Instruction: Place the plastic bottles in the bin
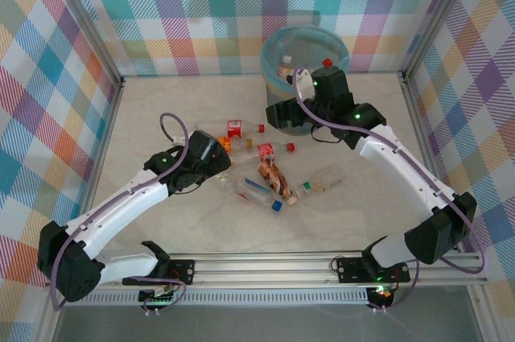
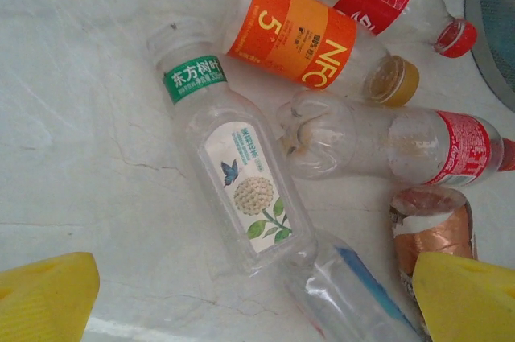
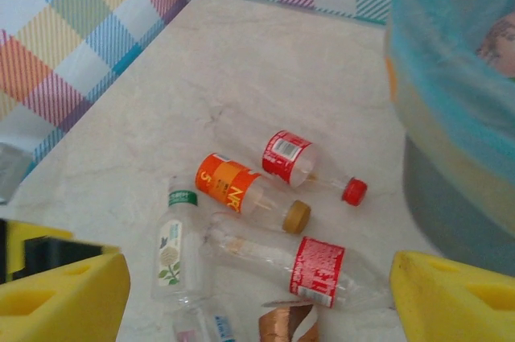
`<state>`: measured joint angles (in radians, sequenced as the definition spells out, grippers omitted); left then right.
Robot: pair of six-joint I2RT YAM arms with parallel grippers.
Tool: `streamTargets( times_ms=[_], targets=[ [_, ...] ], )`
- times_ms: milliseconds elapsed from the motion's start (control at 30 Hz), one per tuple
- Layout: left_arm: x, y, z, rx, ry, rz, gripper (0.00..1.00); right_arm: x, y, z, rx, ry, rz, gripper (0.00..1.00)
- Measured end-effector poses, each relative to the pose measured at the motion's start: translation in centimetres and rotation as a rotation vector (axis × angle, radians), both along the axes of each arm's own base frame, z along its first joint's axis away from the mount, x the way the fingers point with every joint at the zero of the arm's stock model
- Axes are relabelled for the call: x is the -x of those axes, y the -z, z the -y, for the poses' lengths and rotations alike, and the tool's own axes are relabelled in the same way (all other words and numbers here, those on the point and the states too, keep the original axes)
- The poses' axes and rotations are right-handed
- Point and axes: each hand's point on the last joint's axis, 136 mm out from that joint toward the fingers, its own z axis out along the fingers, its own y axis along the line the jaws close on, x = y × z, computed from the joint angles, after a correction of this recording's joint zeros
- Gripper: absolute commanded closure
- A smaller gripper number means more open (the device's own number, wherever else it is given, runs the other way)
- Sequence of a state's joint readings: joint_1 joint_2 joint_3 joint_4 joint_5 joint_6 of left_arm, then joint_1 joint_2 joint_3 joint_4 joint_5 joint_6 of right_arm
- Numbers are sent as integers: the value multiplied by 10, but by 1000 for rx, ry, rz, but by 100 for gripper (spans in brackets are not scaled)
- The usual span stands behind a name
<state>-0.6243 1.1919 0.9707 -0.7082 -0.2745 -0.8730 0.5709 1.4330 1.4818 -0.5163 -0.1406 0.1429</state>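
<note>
Two empty end effectors are standing open: the left end effector (image 1: 212,154) is hovering wide over a green-labelled clear bottle (image 2: 233,185), apparently lining up a grasp among the plastic bottles (image 1: 265,171) lying on the counter (image 1: 161,100). The right end effector (image 1: 283,115) is hanging beside the bin (image 1: 272,46) at the far edge.

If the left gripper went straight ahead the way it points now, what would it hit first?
Probably the clear bottle with the green neck band, between the open fingers of the left gripper; depth unclear.
</note>
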Motion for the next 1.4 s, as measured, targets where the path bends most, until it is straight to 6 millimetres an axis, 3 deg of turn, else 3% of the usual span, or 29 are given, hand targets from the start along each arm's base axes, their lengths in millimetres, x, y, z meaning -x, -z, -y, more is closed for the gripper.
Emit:
streamTargets(
  times_ms=[367,633,1133,1400],
  targets=[
    [-17,50,22,63,9,-130,2,6,-4,1,-8,-7,9,16],
    [-22,83,24,57,-2,-199,7,7,0,2,-2,-6,1,15],
    [-14,118,17,54,-21,-269,18,7,2,3,1,-4,-1,15],
    [-7,133,14,52,-24,-288,28,8,2,3,7,-8,3,14]
  ],
)
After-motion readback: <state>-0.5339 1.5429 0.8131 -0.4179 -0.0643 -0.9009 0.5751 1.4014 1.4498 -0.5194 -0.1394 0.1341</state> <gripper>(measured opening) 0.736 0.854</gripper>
